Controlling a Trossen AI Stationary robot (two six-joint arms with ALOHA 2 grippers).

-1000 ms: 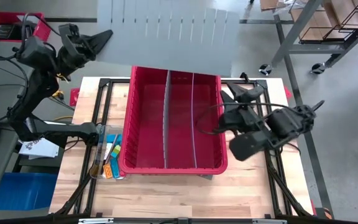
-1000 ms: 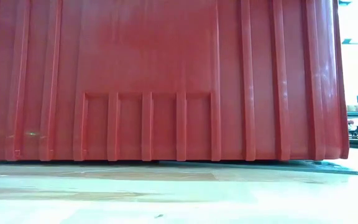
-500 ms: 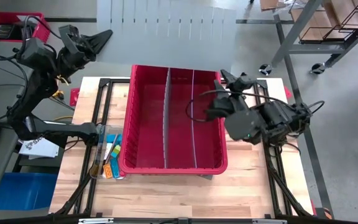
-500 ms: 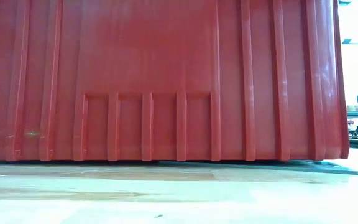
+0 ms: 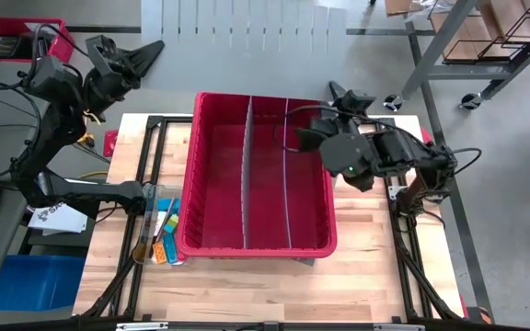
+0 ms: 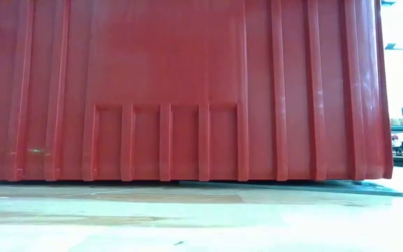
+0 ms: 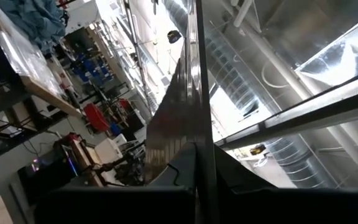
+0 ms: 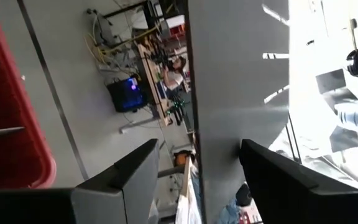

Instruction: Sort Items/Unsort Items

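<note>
Fingers of the right gripper (image 5: 337, 99) spread at upper right, left gripper (image 5: 147, 52) clenched upper left; the items (image 5: 159, 234) lie lower left, well apart from both

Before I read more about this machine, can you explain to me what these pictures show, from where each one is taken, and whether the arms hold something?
This is a robot with two dark arms at a wooden table. One picture looks straight down, one looks level across the tabletop, and two come from cameras on the wrists.

A large red bin with dividers stands in the middle; in the level view its wall fills nearly the whole picture. Small coloured items lie on the table beside the bin's left side.

The left gripper is raised beyond the table's far left corner, shut and holding a large grey sheet by its edge. The right gripper is open and empty over the bin's far right corner. The wrist views show mostly the room.
</note>
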